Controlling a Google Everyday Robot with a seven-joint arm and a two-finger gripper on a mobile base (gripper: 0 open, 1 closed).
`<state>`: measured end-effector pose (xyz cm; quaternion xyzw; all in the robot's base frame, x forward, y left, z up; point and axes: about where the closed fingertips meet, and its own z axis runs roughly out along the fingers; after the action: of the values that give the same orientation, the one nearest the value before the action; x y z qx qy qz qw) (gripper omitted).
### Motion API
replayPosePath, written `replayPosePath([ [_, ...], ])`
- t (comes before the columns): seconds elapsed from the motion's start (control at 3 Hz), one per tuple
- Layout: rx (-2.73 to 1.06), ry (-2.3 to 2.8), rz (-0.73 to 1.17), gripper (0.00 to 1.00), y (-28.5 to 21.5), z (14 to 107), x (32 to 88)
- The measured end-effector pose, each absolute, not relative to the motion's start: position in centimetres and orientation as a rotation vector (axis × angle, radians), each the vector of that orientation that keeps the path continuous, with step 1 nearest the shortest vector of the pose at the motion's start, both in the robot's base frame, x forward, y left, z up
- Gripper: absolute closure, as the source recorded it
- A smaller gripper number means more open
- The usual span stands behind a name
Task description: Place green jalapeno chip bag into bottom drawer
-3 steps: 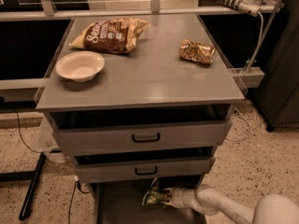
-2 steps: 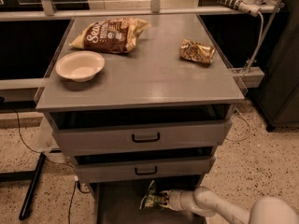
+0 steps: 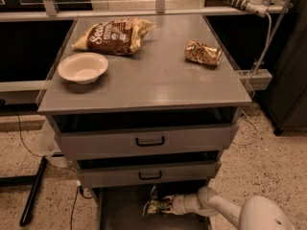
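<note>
The green jalapeno chip bag [image 3: 156, 204] shows as a small crinkled green and white shape low in the frame, over the bottom drawer [image 3: 119, 210], which is pulled out as a flat grey tray under the two upper drawers. My gripper [image 3: 164, 205] reaches in from the lower right on a white arm [image 3: 218, 209] and is at the bag's right side, just under the middle drawer's front. The bag looks held at the gripper's tip and sits close to the tray floor.
On the cabinet top lie a large brown-and-yellow bag [image 3: 115, 35], a white bowl [image 3: 83, 67] and a small gold-brown bag [image 3: 203, 52]. The two upper drawers [image 3: 150, 141] stand slightly open. A black leg [image 3: 33, 190] and cables lie on the floor at left.
The gripper and bag have shifted a little left and lower over the bottom drawer. Nothing on the cabinet top has moved.
</note>
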<state>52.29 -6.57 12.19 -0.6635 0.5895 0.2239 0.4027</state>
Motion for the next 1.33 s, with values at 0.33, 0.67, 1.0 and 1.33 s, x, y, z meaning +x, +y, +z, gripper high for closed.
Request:
replayPosePath([
  [0.33,-1.676,1.489,0.566,0.82,-6.56,12.19,52.29],
  [0.67,-1.676,1.489,0.566,0.59,-6.56,12.19,52.29],
  [1.0,-1.676,1.489,0.566,0.35,-6.55,12.19,52.28],
  [1.33,-1.676,1.489,0.566,0.13,-6.55,12.19,52.28],
])
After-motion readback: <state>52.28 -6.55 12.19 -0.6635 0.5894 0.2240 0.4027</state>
